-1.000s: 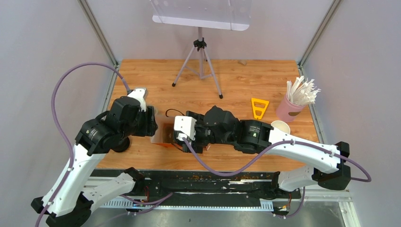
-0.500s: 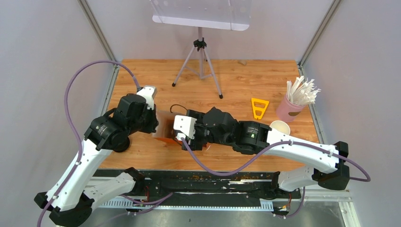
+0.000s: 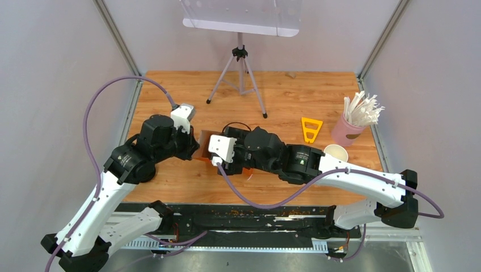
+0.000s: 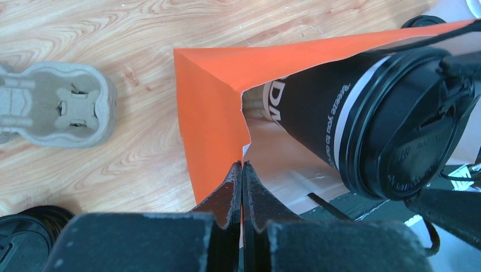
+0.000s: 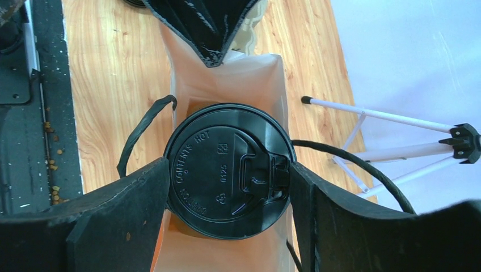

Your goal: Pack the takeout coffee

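Left gripper (image 4: 242, 170) pinched tight on the left edge of the orange bag (image 4: 207, 107), left of table centre. Right gripper (image 5: 228, 173) clasped a black-lidded coffee cup (image 5: 210, 141) in the bag's open mouth, partly inside. Pulp tray (image 4: 57, 105) lay near the bag, not touching.

The orange bag (image 3: 200, 148) lies mostly hidden beneath the left arm (image 3: 113, 181) and right arm (image 3: 363, 181).

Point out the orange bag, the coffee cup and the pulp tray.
orange bag (image 4: 210, 107): left wrist view, outer side panel.
coffee cup (image 5: 227, 170): right wrist view, lid centre.
pulp tray (image 4: 57, 105): left wrist view, its centre.
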Motion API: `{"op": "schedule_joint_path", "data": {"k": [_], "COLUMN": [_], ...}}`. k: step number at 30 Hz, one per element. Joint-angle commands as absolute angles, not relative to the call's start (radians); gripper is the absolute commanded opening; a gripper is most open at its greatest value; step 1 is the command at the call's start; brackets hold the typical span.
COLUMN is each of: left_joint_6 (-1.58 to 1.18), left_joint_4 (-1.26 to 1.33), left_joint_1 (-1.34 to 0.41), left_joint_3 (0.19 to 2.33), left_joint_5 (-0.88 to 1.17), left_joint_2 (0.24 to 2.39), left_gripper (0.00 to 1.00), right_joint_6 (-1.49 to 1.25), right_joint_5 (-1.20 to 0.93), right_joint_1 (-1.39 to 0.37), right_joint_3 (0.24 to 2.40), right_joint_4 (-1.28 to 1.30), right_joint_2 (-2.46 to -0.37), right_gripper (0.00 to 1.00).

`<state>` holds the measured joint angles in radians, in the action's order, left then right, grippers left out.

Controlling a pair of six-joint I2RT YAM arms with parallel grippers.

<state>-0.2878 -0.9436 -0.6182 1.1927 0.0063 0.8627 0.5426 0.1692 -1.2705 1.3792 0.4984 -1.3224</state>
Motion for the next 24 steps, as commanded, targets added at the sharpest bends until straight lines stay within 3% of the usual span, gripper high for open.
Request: {"op": "schedule_joint_path", "data": {"k": [1, 24], "left_joint_6": [-0.250, -0.188], "left_joint_4": [-0.872, -0.724], "left_joint_1": [-0.615, -0.616], "left_joint_3": [1.174, 1.057], "left_joint_5": [0.025, 0.066], "left_joint_2": [0.832, 0.747], "left_gripper": [0.00, 0.00], "right_joint_6": [0.572, 0.632], "right_joint_5": [0.192, 0.074], "right_joint_1": [-1.241, -1.173], "right_joint_3": [1.406, 1.321], "right_joint_4": [0.474, 0.462], "right_joint_2": [-1.308, -1.259], "right_gripper": [0.73, 0.73]}}
